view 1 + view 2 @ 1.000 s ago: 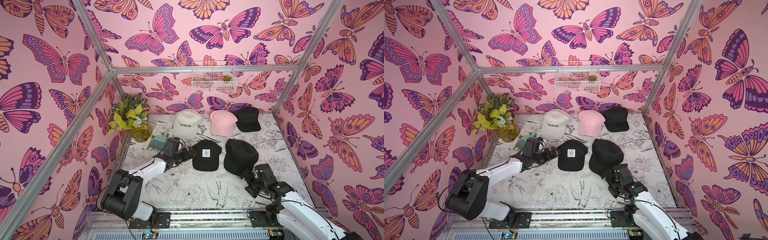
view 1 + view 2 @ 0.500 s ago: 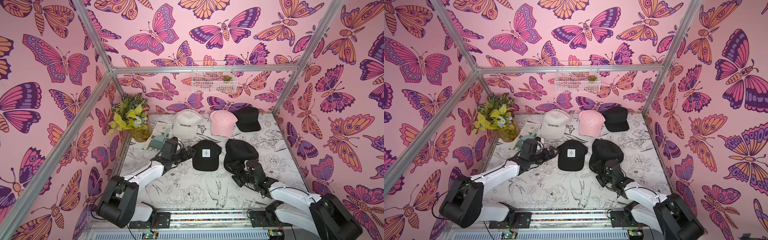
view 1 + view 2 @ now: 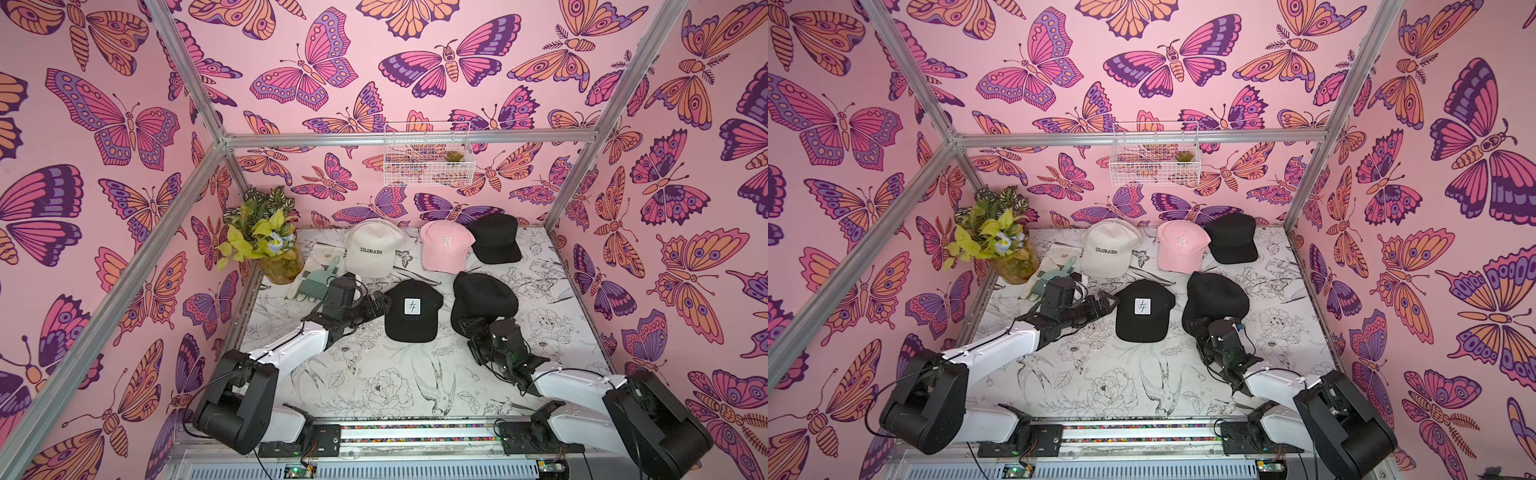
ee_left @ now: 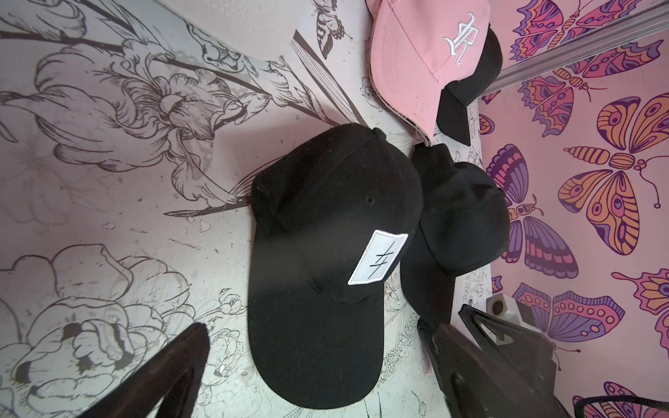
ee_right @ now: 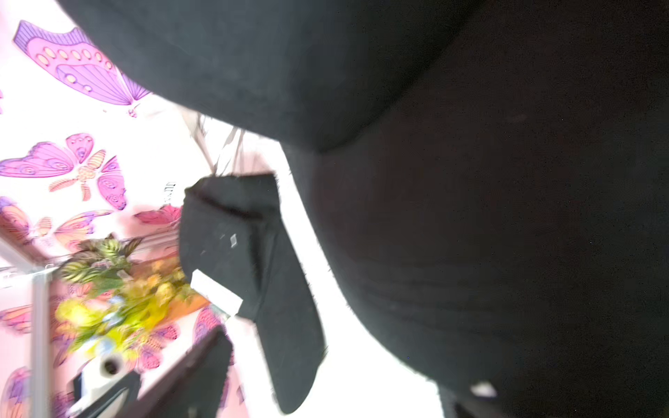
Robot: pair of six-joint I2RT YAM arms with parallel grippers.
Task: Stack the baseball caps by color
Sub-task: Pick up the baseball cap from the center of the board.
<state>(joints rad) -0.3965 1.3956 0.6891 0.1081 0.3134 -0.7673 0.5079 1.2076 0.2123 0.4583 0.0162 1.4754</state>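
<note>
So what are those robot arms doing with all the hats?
Two robot arms are sorting caps by color. The left end effector is open beside the black patch cap. The right end effector is at the brim of the plain black cap, grip unclear. A cream cap, pink cap and third black cap sit behind.

The left arm (image 3: 291, 345) extends low from the near left toward the middle; the left end effector (image 3: 376, 305) is spread wide, fingers (image 4: 170, 372) far apart. The right arm (image 3: 577, 384) angles in from the near right, the right end effector (image 3: 467, 328) pointing far-left, jaw gap unclear.
</note>
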